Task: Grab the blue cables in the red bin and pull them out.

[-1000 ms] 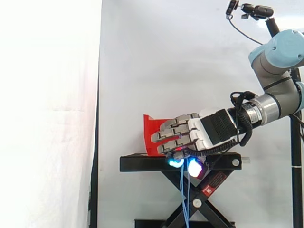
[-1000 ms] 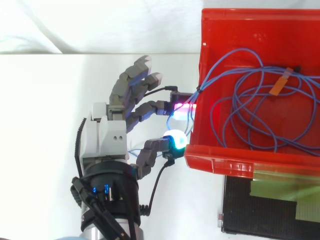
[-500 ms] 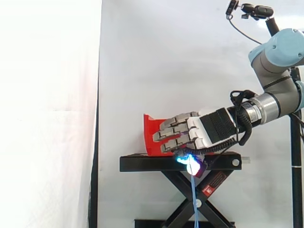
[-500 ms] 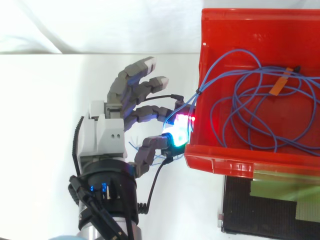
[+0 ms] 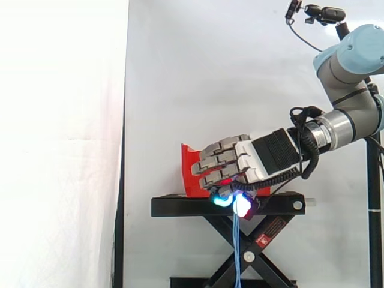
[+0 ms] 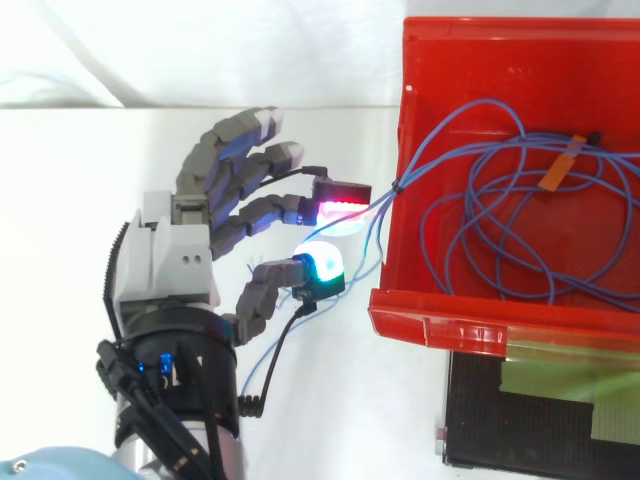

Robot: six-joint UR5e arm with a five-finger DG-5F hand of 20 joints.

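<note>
- Now the hand (image 6: 175,265) has drawn back from the red bin (image 6: 440,325). A moment ago its glowing pads (image 6: 340,195) were against the bin's left wall; in the top view they now stand clear of that wall, with open space between.
- Its thumb and 1 finger are curled in toward each other with strands of the blue cables (image 6: 398,182) running between them. I judge the hand clamped on those strands, while its other fingers are spread above.
- The strands leave the bin over its left wall, about midway along it, and reach the pads at a slant, so the pull appears to have started.
- Most of the cables are not out yet: the loops lie coiled across the bin's floor, from the left wall toward the right, and an orange tag (image 6: 565,160) sits on 1 loop near the back.
- From the side, a length of blue cable (image 5: 237,258) hangs straight down from the pads, in front of the black stand (image 5: 180,207) that carries the bin.
- The exact contact between pads and strands is hard to make out, since the glow washes over it, so I cannot tell how many strands are caught.
- The bin's right side is cut off at the top view's right edge, so any loops there are unseen.
- From the side, the hand covers most of the bin, and the hanging cable's lower end runs off the bottom edge.
</note>
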